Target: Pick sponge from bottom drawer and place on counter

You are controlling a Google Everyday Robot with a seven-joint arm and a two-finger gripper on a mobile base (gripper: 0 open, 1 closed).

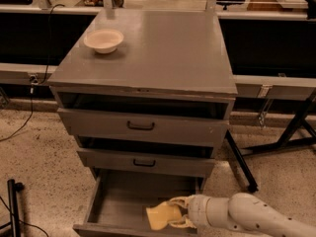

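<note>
The pale yellow-tan sponge (161, 216) is held up above the open bottom drawer (118, 201), near its front right. My gripper (174, 213) reaches in from the right, with one finger above the sponge's right end and one below it, shut on it. The sponge is raised off the drawer floor. The grey counter (163, 48) is the cabinet's top, above the two upper drawers.
A cream round bowl (103, 40) stands at the counter's back left. The two upper drawers (140, 127) are slightly pulled out. A long bench with dark panels runs behind. Black stand legs (242, 167) angle down at the right, and another dark stand (14, 206) is at the lower left.
</note>
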